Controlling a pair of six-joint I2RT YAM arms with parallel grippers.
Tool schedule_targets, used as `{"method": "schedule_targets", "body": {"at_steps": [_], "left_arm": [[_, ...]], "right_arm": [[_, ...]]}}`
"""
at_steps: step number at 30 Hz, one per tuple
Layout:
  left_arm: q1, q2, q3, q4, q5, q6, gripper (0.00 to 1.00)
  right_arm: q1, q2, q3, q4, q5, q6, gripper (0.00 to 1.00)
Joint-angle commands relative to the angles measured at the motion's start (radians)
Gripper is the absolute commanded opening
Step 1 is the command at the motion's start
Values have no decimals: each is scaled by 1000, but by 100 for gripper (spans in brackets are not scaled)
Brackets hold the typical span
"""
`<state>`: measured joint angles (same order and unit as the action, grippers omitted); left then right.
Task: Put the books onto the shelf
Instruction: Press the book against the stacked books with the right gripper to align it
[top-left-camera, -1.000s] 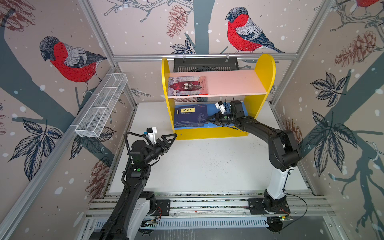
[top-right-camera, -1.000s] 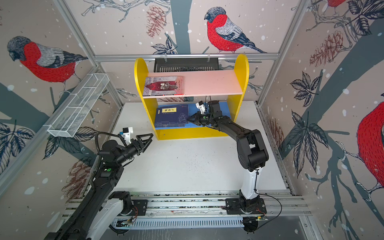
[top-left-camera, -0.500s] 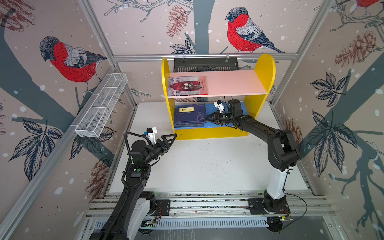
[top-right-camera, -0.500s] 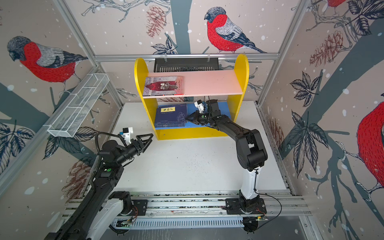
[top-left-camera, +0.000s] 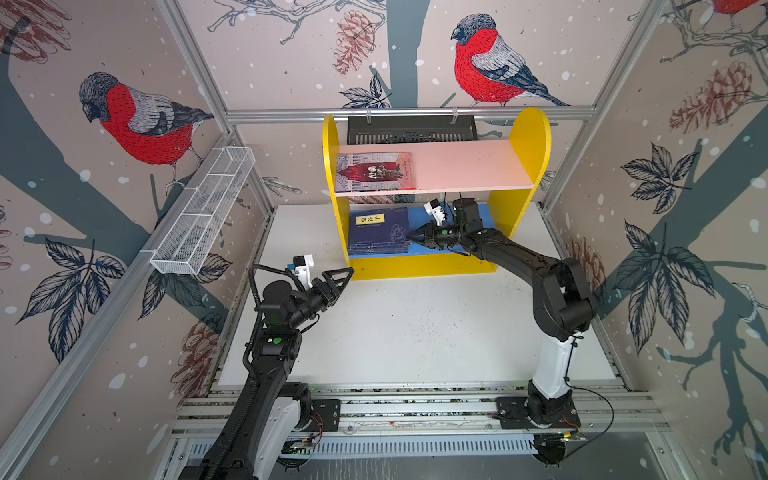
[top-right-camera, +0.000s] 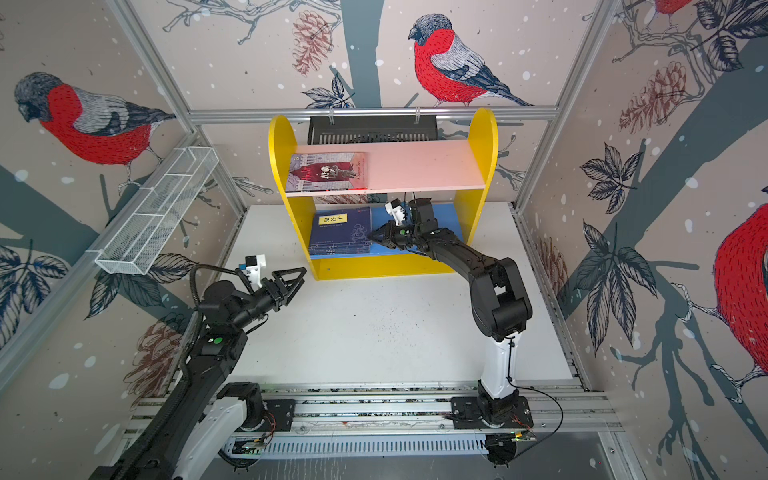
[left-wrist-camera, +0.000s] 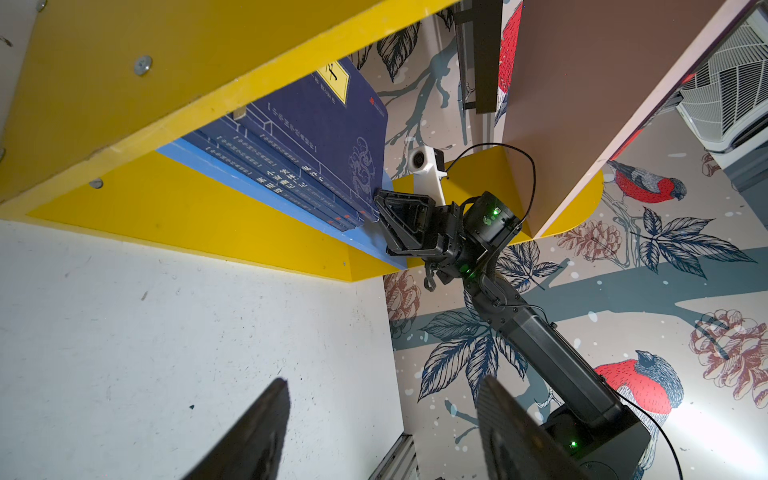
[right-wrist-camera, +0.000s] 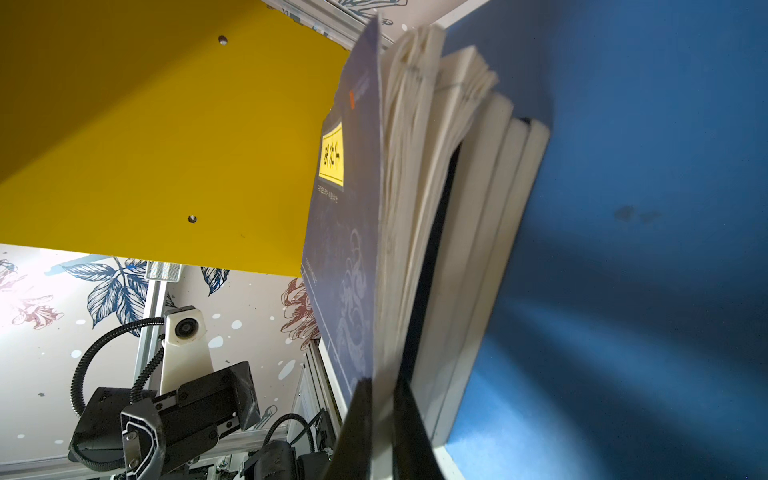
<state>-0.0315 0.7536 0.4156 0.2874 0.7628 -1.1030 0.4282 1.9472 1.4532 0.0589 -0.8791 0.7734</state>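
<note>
In both top views the shelf (top-left-camera: 530, 137) is seen standing at the far edge of the white surface (top-left-camera: 415, 332), about midway along it. A grey-lilac book (top-left-camera: 374, 171) with a dark red picture is laid flat at the left end of the pink upper board (top-left-camera: 469, 166). A stack of navy books (top-left-camera: 376, 232), with a yellow label on the top cover, is laid flat at the left end of the blue lower board (top-left-camera: 417, 218), just beside the left yellow side panel.

The right tool (top-left-camera: 412, 238) is extended under the pink board and is clenched. Its tips are set against the stack's right edge, toward the front corner. In the right wrist view the pages of the top book are seen fanned and lifted off the books beneath. Pale paper shows between the two fingers (right-wrist-camera: 361, 415), but whether pages are pinched there cannot be told.

The left tool (top-left-camera: 344, 280) is held released, fingers spread, above the surface near the shelf's front left corner and apart from it.

A white wire basket (top-left-camera: 199, 216) is hung on the left wall, and a black slotted tray (top-left-camera: 411, 129) is hung on the back rail behind the shelf.
</note>
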Motion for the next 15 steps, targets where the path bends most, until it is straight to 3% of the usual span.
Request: {"method": "schedule_targets", "body": {"at_steps": [1,15], "left_arm": [[0,-3,0,44,7,-6,72],[0,-9,-1,41,5,-4,72]], "right_arm": [[4,2,9,4,3,-22,3],[10,2,13,4,7,-20,3]]}}
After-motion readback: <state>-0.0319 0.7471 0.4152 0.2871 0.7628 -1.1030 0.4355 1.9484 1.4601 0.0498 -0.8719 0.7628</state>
